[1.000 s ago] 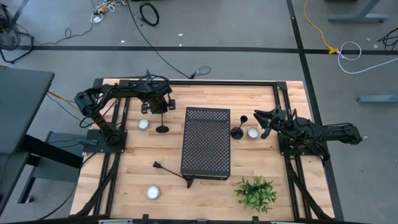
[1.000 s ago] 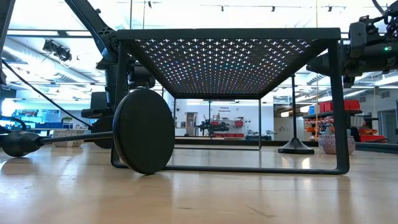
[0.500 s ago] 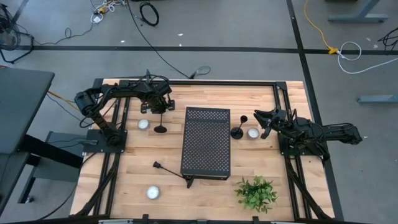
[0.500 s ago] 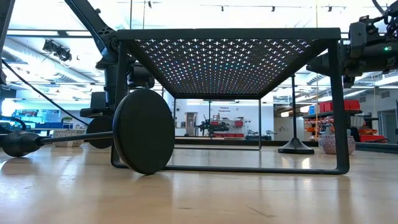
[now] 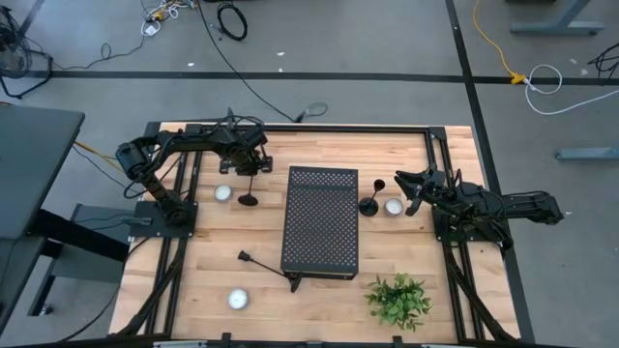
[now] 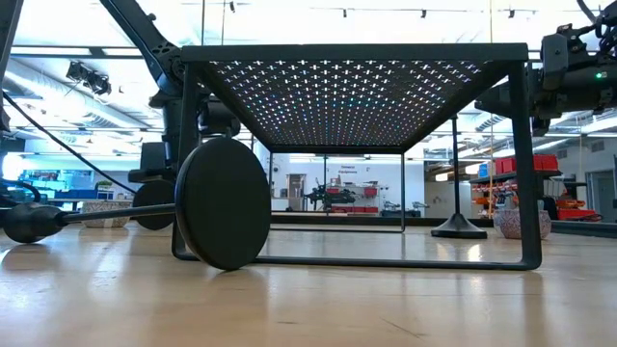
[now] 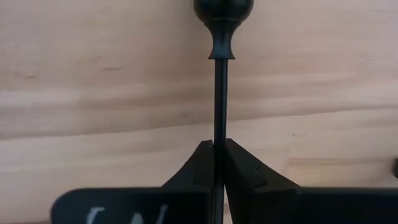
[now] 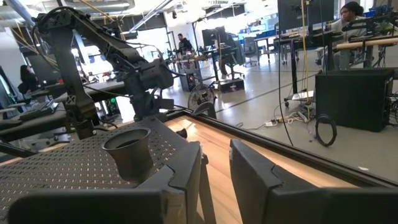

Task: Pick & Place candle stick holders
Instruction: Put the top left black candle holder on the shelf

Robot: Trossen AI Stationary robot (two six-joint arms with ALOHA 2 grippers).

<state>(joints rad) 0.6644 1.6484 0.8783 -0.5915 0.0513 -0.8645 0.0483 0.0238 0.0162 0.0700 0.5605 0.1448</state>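
One candle stick holder point(image 5: 249, 200) lies tilted left of the black perforated box point(image 5: 321, 222). Its stem runs from the near side to the far side, and its cup point(image 7: 222, 9) is over the wood. My left gripper point(image 7: 217, 146) is shut on that stem from above. A second holder point(image 5: 370, 201) stands upright on its round base just right of the box. A third point(image 5: 268, 270) lies on its side by the box's near left corner, with its base disc point(image 6: 224, 202) on edge. My right gripper point(image 8: 214, 168) waits open at the right edge, level and pointing at the second holder's cup point(image 8: 129, 155). My left gripper pinches the holder's thin stem point(image 7: 217, 127) between its two fingers, partway between base and cup. The fingers come from above, pointing down, and lie across the stem. The holder's base point(image 6: 154, 204) stands tipped with its flat face toward the near side. I cannot tell whether its rim is on the table.
White tealights point(image 5: 393, 206) sit left of the held holder point(image 5: 223, 192), beside the second holder and near the front left point(image 5: 237, 299). A green plant point(image 5: 398, 300) stands at the front right. Black rails point(image 5: 290, 129) frame the table.
My left gripper has taken hold of the stem while staying in place. The holder's base has shifted a little toward the table's left edge. It has tipped so that its round face shows in the low view.
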